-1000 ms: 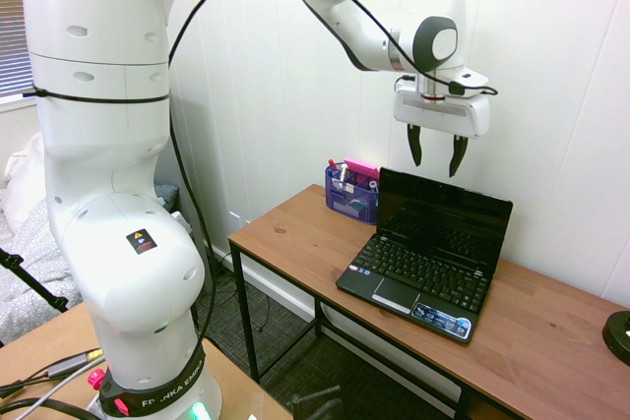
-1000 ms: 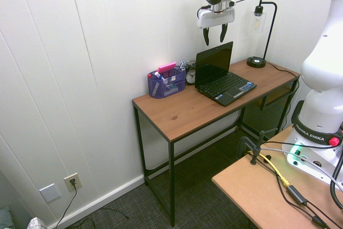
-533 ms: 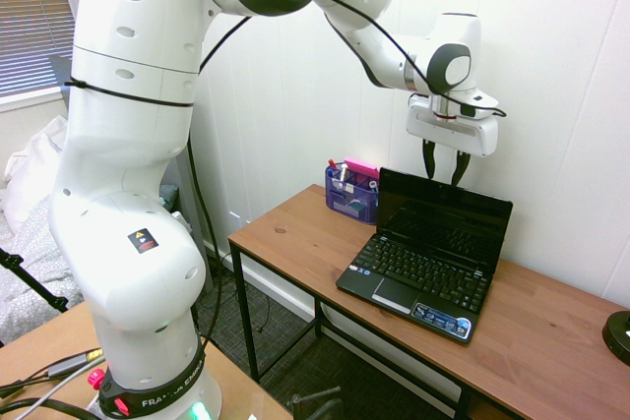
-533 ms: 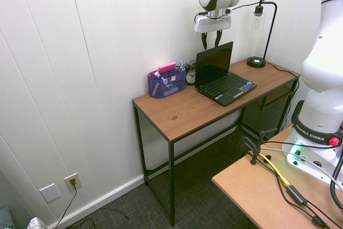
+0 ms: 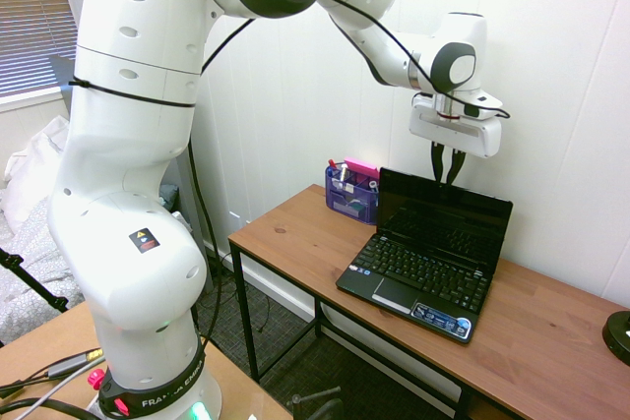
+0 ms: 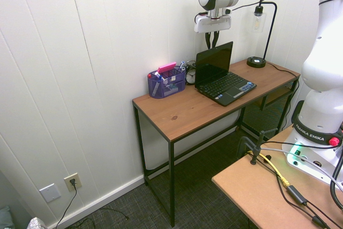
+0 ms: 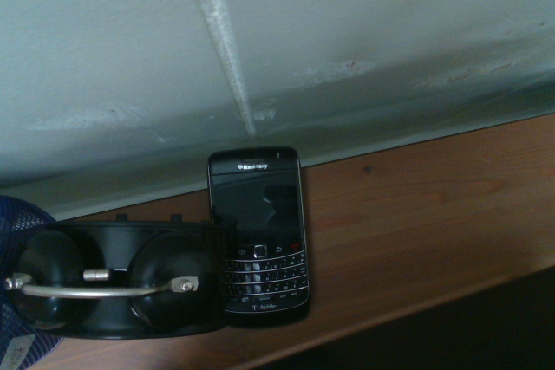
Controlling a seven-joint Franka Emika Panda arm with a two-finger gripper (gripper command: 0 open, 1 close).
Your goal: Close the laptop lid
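The small black netbook sat open near the back of the wooden worktop (image 5: 315, 233), its thin black rectangular lid (image 5: 445, 215) standing close to upright, tilted a little back toward the white panelled wall, the dark glossy screen facing the room. The keyboard base with its stickered palm rest (image 5: 418, 282) lay flat in front of it.

The white arm's pincer (image 5: 445, 177) hung pointing straight down right above the lid's top edge, its two dark fingers drawn close together with only a narrow gap between them and nothing in it. I could not tell whether the tips touched the edge or hung just clear of it, nor whether they were in front of the panel or behind it.

To my eye that lid looked light, stiff and thin, held only by hinge friction, so a modest push ought to swing it. The top edge, far from the hinges and near its middle, seemed the best place to press from behind, so it would fold evenly without twisting. The glossy screen struck me as the fragile part and best left untouched; the matte back would take contact better. The netbook looked light enough to skid forward if shoved hard.

Behind it lay a black keypad phone (image 7: 258, 231) and a purple mesh desk organiser (image 5: 352, 194) stood just to one side.
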